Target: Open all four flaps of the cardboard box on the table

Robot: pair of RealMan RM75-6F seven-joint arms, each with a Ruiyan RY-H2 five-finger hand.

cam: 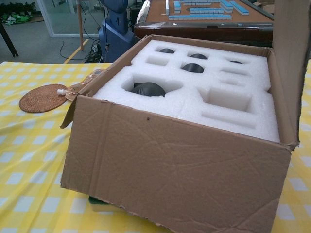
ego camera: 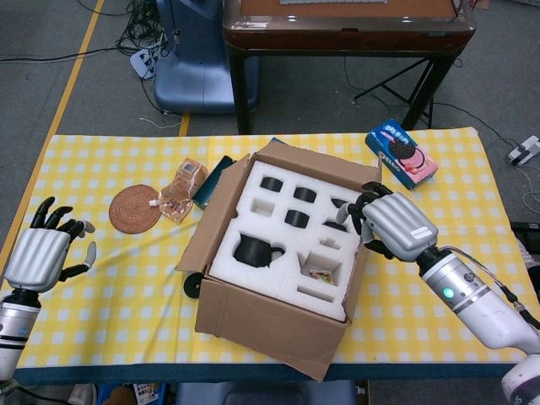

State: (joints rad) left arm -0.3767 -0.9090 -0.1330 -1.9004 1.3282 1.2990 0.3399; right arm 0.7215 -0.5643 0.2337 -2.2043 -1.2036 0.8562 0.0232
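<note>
— Looking at the head view, where is your right hand (ego camera: 395, 226)?

— It sits against the top edge of the right flap (cam: 290, 68) of the brown cardboard box (ego camera: 270, 253), dark fingers (ego camera: 361, 213) hooked over that edge on the inner side. You hold the flap roughly upright; the chest view shows it standing as a tall brown wall at the box's right side.

— And your left hand (ego camera: 42, 253)?

— It hovers over the left end of the yellow-and-white checked tablecloth (ego camera: 110, 304), well apart from the box, fingers spread and holding nothing.

— Where does the box lie?

— Mid-table, turned at an angle. The white foam insert (cam: 194, 92) is fully exposed, with a dark teapot (ego camera: 253, 251) and dark round cups (ego camera: 287, 190) seated in its cut-outs. The near flap (ego camera: 270, 325) hangs down the front, the left flap (ego camera: 205, 221) leans outward, and the far flap (ego camera: 316, 162) is folded outward.

— Anything nearby?

— A round woven rattan coaster (ego camera: 135, 209), a clear plastic packet (ego camera: 183, 188) just beside the left flap, and a blue biscuit package (ego camera: 401, 153) near the far right corner.
</note>
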